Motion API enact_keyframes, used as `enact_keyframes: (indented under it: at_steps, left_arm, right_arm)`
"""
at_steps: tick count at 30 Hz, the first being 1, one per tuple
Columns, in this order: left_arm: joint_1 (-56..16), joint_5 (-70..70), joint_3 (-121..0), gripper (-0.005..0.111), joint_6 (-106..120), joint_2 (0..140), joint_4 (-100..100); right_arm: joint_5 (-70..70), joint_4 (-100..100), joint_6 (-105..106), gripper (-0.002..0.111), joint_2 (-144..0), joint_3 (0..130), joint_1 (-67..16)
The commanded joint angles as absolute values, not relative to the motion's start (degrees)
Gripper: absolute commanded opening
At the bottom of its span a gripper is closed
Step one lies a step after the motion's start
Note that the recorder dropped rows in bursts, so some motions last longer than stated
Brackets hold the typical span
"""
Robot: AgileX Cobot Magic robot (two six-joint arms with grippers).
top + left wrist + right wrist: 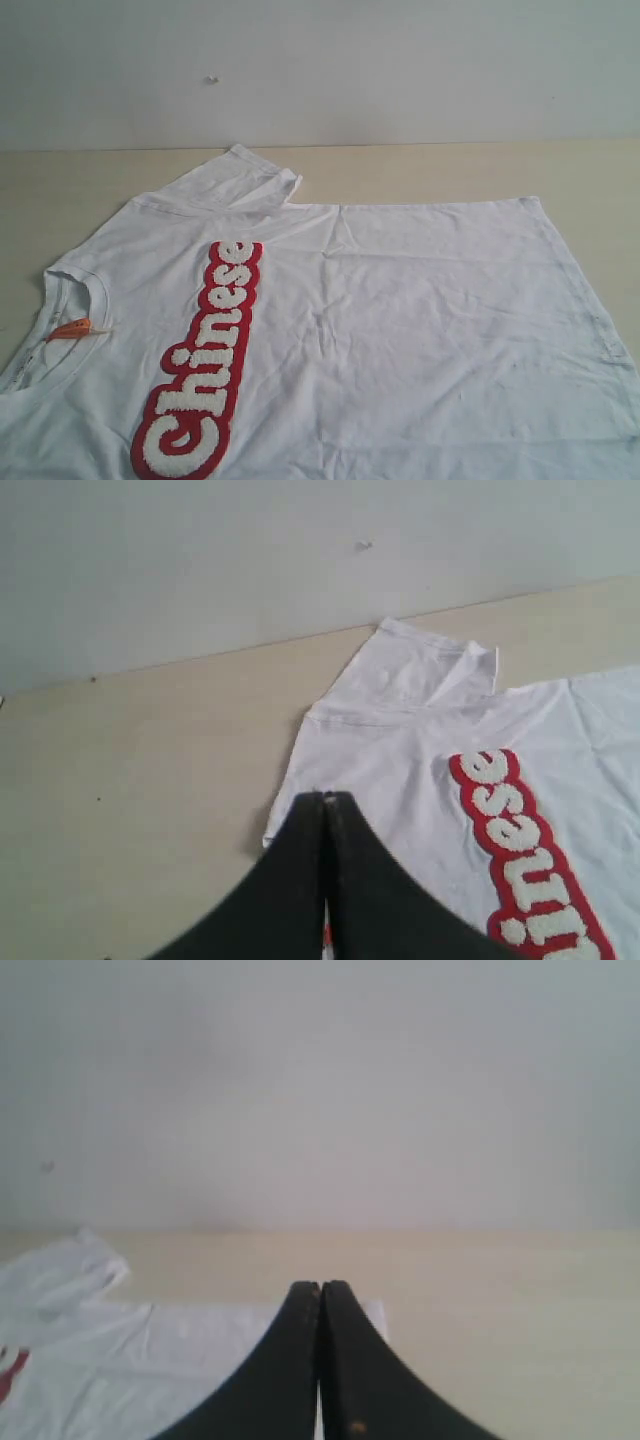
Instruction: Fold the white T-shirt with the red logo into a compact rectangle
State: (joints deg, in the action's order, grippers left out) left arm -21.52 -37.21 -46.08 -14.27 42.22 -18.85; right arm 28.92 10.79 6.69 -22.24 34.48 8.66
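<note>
The white T-shirt (pixel 400 330) lies flat and wrinkled on the table, collar to the left with the orange neck tag (pixel 75 329). Its far sleeve (pixel 245 175) is bunched at the back. The red logo (pixel 205 360) with white "Chinese" letters runs from the near edge toward the back. Neither gripper shows in the exterior view. In the left wrist view my left gripper (pixel 327 798) is shut, hovering over the shirt's shoulder edge (pixel 300 780), with the logo (pixel 520 850) beside it. My right gripper (pixel 320 1286) is shut above the shirt's hem corner (pixel 372 1310). Nothing is held.
The shirt rests on a pale wooden table (pixel 450 170) backed by a plain grey-white wall (pixel 400 70). Bare tabletop shows behind the shirt and to its left (pixel 130 780). The shirt's near part runs off the exterior view's lower edge.
</note>
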Motion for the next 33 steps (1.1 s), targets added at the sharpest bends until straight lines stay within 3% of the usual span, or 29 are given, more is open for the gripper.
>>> enact_keyframes:
  at_steps: [1,10,33]
  left_arm:
    - [-25.5,-38.3,-47.3,0.000,-3.8,46.3,-18.9]
    - [-29.3,-44.1,-47.3,0.000,8.5,53.6,-15.6]
    - [-29.3,-42.3,-47.3,0.000,8.5,53.3,-3.5]
  right_arm:
    - [41.1,10.4,13.0,0.000,-31.9,39.5,3.8]
    - [58.2,10.8,20.7,0.000,-44.5,41.1,-2.3]
    - [60.0,13.0,22.8,0.000,-46.0,41.1,-3.3]
